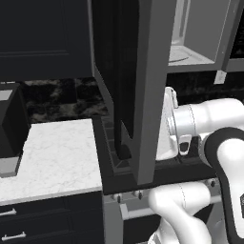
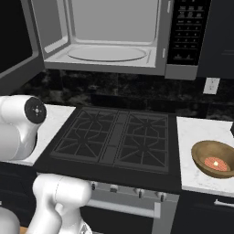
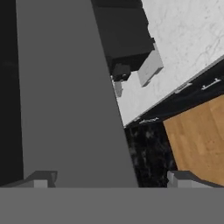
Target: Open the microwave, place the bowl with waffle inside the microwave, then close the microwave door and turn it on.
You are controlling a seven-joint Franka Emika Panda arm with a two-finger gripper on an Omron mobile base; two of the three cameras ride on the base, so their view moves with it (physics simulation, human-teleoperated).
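Note:
The microwave (image 2: 107, 41) hangs above the stove with its light grey interior and round turntable (image 2: 107, 54) exposed. Its door (image 1: 143, 86) is swung wide open to the left; the left base view shows it edge-on as a tall dark panel in a grey frame. In the hand view my gripper (image 3: 111, 179) is open, and the door's grey frame (image 3: 74, 109) runs up just ahead of the fingertips (image 3: 41, 179). The tan bowl (image 2: 213, 158) sits on the counter right of the stove, with the orange waffle (image 2: 217, 163) inside it, far from the gripper.
A black gas stove (image 2: 114, 137) lies below the microwave. The white marble counter (image 1: 57, 157) to its left carries a black boxy appliance (image 1: 9, 128). The microwave's keypad (image 2: 185, 32) is on its right side, with a wall outlet (image 2: 210, 85) below it. Wooden floor (image 3: 201, 140) shows beneath.

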